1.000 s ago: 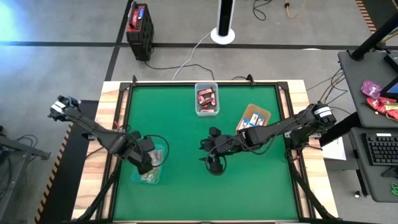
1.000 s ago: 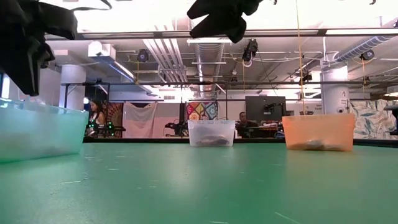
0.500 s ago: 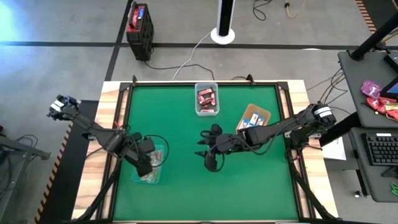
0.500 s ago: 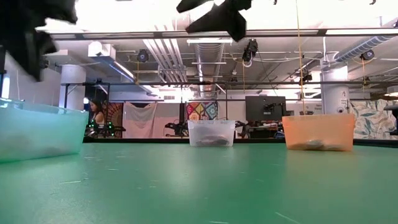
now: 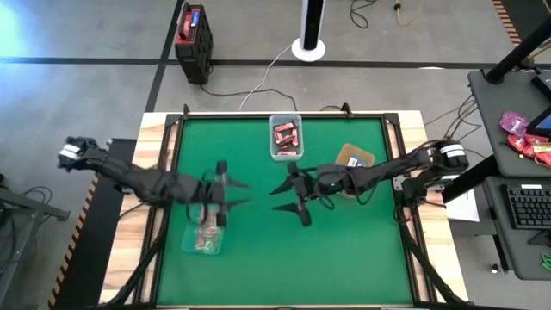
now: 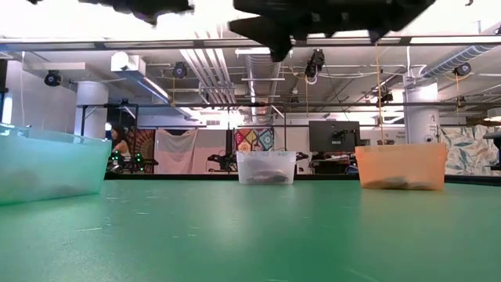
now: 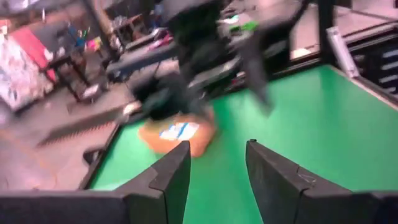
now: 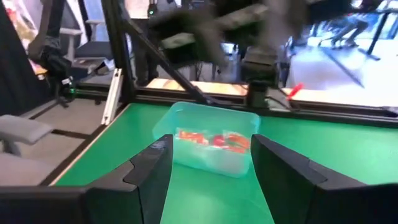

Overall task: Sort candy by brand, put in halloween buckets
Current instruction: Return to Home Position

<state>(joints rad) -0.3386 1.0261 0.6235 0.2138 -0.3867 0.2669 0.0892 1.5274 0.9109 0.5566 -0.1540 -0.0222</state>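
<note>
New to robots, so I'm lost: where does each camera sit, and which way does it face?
High: overhead, straight down on the table; left gripper and right gripper show.
Low: table height, facing teal tub, clear tub, orange tub; dark arm parts overhead.
Left wrist: behind own fingers, facing the orange tub.
Right wrist: behind own fingers, facing the teal tub; low view shares both tubs.

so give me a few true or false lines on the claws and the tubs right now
The left claw and the right claw are both open and empty. True.
The clear tub holds blue-and-white wrappers. False: its pieces are dark red.
The teal tub has candy in it. True.
The right claw is reaching into the brown tray. False: it hangs over the green mat, apart from the tray.
</note>
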